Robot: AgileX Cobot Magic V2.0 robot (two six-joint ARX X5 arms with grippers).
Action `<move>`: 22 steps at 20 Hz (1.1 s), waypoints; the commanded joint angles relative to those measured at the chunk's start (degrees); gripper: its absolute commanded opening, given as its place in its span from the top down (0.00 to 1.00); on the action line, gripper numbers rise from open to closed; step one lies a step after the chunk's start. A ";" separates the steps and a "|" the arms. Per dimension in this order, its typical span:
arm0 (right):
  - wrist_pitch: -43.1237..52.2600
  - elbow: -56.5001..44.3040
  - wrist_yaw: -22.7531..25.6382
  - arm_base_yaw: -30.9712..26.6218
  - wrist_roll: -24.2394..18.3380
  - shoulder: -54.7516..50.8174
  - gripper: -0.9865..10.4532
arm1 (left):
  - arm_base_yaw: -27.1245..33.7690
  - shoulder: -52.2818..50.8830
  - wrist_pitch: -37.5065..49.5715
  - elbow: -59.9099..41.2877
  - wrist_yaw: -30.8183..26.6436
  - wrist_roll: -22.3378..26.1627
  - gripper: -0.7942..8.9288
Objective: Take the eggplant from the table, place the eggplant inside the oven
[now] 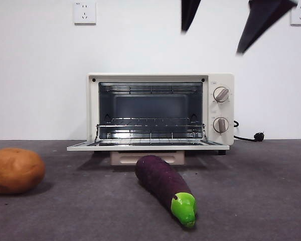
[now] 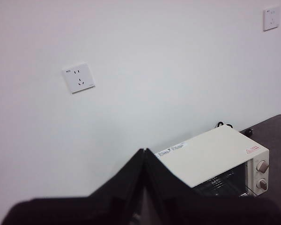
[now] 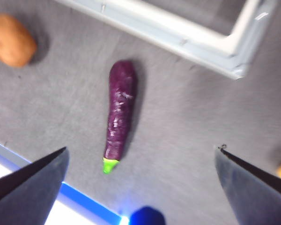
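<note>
Front view: we see the eggplant lying free on the counter just in front of the oven, whose door is dropped open, green cap toward us; a potato-like lump sits well apart at the side, and two dark tips hang high above. Risk we judge: the eggplant is rounded and lies askew to the oven, so an off-centre pinch could roll it or squirt it out, or it could clip the door on the way in. Left wrist view: the left tool waits high, jaws together, facing the wall with the oven below. Right wrist view: the right tool has jaws wide apart, well above the eggplant, which lies between them but offset toward one jaw, untouched.
</note>
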 commanded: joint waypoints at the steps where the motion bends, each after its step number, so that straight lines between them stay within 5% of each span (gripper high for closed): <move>1: 5.73 -6.43 -0.02 1.99 3.58 0.44 0.39 | -0.17 -0.15 0.17 0.02 -0.22 1.25 0.92; 9: 19.67 -20.41 -0.50 5.55 9.86 3.10 0.39 | -0.17 -0.17 0.02 0.02 -0.22 1.53 0.92; 18: 25.77 -21.51 -1.46 10.45 12.87 15.89 0.41 | -0.17 -0.24 -0.11 0.02 -0.20 1.53 0.92; 22: 26.77 -21.51 1.29 11.26 14.32 17.38 0.63 | -0.17 -0.26 -0.13 0.02 -0.20 1.53 0.92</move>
